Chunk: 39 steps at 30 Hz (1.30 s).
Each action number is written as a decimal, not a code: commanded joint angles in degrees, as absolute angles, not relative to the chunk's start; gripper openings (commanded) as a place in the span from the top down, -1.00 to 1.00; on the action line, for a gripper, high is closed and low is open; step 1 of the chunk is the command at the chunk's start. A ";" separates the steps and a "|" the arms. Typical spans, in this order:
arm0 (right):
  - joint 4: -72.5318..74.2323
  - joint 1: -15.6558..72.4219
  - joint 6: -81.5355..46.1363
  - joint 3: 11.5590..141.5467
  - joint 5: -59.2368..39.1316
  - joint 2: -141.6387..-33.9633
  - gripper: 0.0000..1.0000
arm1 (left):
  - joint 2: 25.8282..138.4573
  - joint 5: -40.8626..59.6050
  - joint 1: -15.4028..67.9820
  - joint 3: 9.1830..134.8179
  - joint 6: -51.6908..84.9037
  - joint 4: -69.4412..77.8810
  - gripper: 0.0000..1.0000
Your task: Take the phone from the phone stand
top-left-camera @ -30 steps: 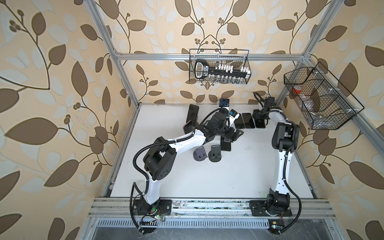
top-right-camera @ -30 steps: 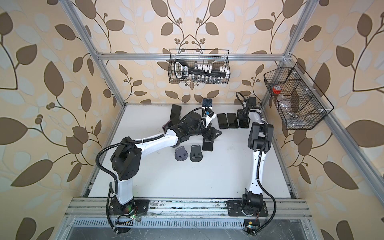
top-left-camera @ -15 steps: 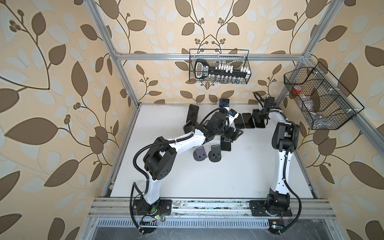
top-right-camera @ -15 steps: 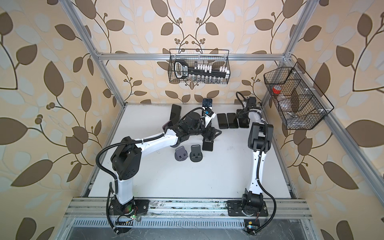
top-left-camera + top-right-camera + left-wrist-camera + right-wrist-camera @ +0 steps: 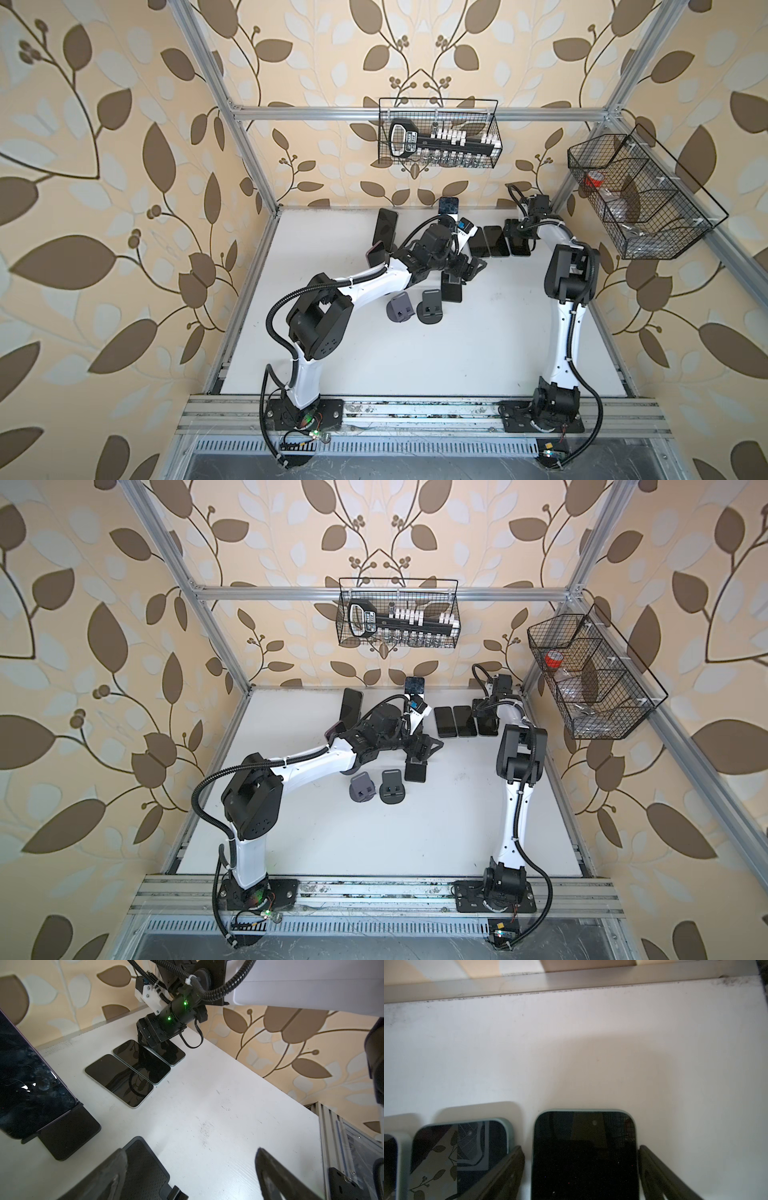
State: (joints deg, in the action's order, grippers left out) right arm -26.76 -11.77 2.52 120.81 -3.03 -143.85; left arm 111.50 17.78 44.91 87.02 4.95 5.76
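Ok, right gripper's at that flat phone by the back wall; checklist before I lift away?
1. right gripper open, jaws either side of the flat phone: ok.
2. flat phone lying on the table: ok.
3. finger clear of the neighbouring phone: cannot tell, they overlap in the wrist view.
4. left gripper open and empty: ok.
5. propped phone seated in its phone stand, ready to take: ok.

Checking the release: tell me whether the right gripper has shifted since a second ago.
No. Against the flat phones beside it, the right gripper stays in the same spot.
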 commanded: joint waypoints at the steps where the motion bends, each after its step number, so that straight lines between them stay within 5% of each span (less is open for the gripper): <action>1: -29.35 -11.87 1.51 119.18 -4.37 -141.86 -0.75 | 108.25 18.70 44.47 88.90 5.69 7.12 -0.91; 9: -29.36 -11.87 0.22 119.02 -3.19 -141.24 -0.76 | 107.14 18.90 44.47 89.06 6.19 6.99 -0.91; 17: -29.44 -13.19 -1.80 118.85 -6.19 -140.32 -0.54 | 107.25 18.70 44.64 89.21 6.24 7.25 -0.89; 39: -29.05 -13.75 -4.20 117.42 -11.71 -138.87 -0.66 | 106.87 17.41 45.79 89.56 5.36 6.94 -0.89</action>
